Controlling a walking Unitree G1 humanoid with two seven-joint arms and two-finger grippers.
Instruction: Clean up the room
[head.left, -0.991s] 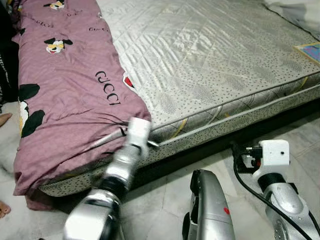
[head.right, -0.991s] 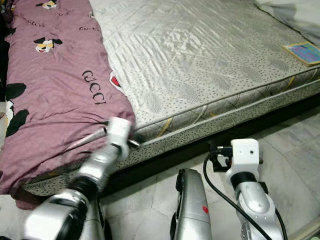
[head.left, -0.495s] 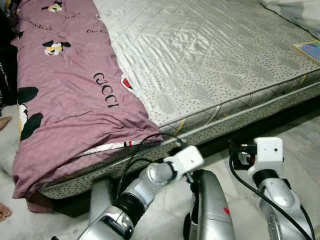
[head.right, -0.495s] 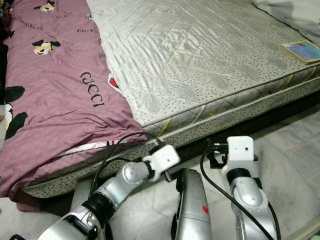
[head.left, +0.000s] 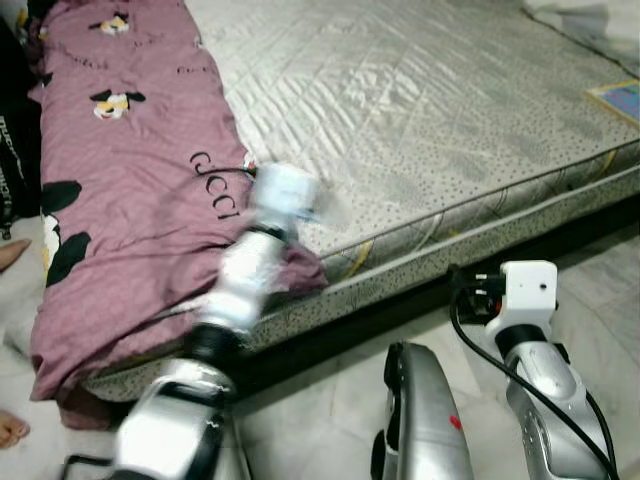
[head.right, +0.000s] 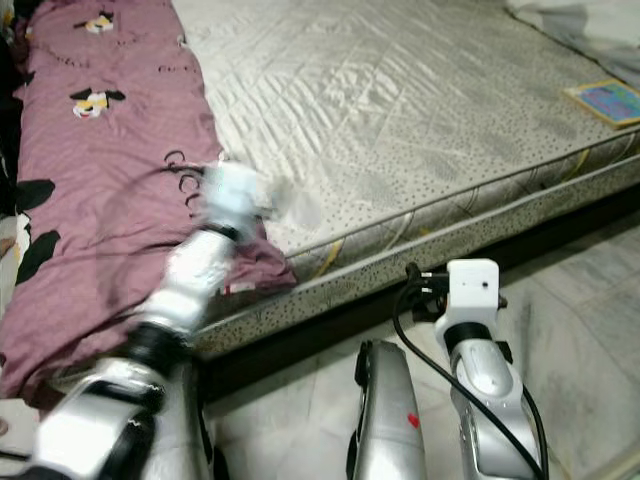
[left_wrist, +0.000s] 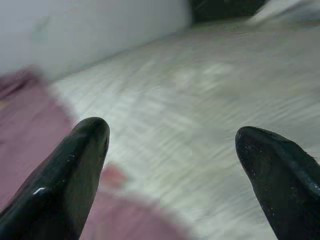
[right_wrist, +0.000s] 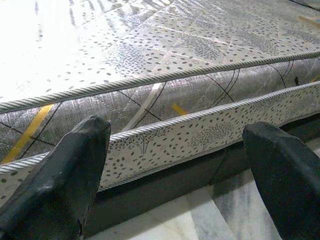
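Observation:
A purple cartoon-print blanket (head.left: 130, 220) lies along the left side of a bare grey quilted mattress (head.left: 430, 120). My left arm (head.left: 250, 270) is raised and motion-blurred, its wrist above the blanket's near right edge. In the left wrist view my left gripper (left_wrist: 175, 165) is open, nothing between its fingers, with blanket and mattress below. My right gripper (right_wrist: 175, 160) is open too, low over the floor and facing the mattress's side; its white wrist (head.left: 527, 288) sits at the lower right.
A colourful book (head.left: 618, 100) lies on the mattress's right edge, with white bedding (head.left: 590, 20) at the far right corner. A person's feet (head.left: 12, 430) stand on the marble floor (head.left: 330, 400) left of the bed. A dark gap runs under the bed.
My left arm has swung up from low beside the bed's front edge to above the blanket's edge. The right arm has shifted slightly towards the bed.

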